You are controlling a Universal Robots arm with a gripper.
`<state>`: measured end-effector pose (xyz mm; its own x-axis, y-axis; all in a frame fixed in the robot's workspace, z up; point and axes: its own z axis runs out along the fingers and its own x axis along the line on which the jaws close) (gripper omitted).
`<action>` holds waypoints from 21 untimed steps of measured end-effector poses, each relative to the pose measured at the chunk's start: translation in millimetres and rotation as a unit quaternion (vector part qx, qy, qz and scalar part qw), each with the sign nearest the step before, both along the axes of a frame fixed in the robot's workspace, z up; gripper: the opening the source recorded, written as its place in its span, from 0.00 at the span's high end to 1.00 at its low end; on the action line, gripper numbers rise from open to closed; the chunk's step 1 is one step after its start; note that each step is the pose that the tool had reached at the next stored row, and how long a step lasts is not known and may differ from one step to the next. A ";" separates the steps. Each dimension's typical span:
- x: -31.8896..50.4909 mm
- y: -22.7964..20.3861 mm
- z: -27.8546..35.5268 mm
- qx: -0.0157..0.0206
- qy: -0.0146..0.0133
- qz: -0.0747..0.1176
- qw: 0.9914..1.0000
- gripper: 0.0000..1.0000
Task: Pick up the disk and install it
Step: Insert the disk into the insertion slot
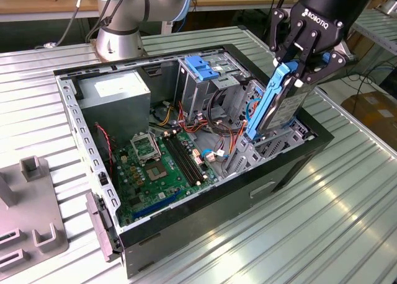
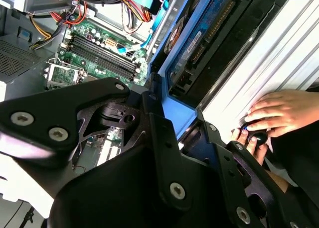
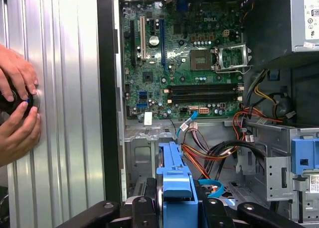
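My gripper (image 1: 296, 72) is shut on the disk (image 1: 274, 105), a black hard drive edged by a blue carrier frame. In the exterior view the disk hangs steeply tilted, its lower end down among the metal drive bay (image 1: 282, 138) at the right end of the open computer case (image 1: 186, 225). In the second wrist view the disk (image 2: 202, 36) runs away from the black fingers (image 2: 158, 119) toward the case interior. In the first wrist view the blue carrier frame (image 3: 176, 180) sits between the two fingers, above the bay's metal and cables.
The case holds a green motherboard (image 1: 162, 161), a grey power supply (image 1: 115, 93) and a metal cage topped by a blue clip (image 1: 202, 67). A person's hands (image 3: 17, 108) rest on the slatted metal table (image 1: 322, 216) beside the case. A grey fixture (image 1: 31, 219) lies at the exterior view's left.
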<state>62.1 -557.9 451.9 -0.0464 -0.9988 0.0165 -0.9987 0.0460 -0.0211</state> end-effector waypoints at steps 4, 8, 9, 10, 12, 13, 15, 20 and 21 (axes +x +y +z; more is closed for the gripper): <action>0.0 0.0 -1.5 0.000 0.000 0.000 1.000 0.63; 0.0 0.0 -2.5 0.000 0.000 0.000 1.000 0.63; 0.0 0.0 -2.5 0.000 0.000 0.000 1.000 0.63; 0.0 0.0 -2.5 0.000 0.000 0.000 1.000 0.63; 0.0 0.0 -2.2 0.000 0.000 0.000 1.000 0.63; 0.0 0.0 -2.2 0.000 0.000 0.000 1.000 0.63; -0.2 0.0 -2.1 0.000 0.000 0.000 1.000 0.63; -1.1 0.0 -2.5 0.000 0.000 0.000 1.000 0.63; -1.1 0.0 -2.8 0.000 0.000 0.000 1.000 0.63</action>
<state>61.0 -557.9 449.1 -0.0464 -0.9988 0.0164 -0.9987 0.0460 -0.0210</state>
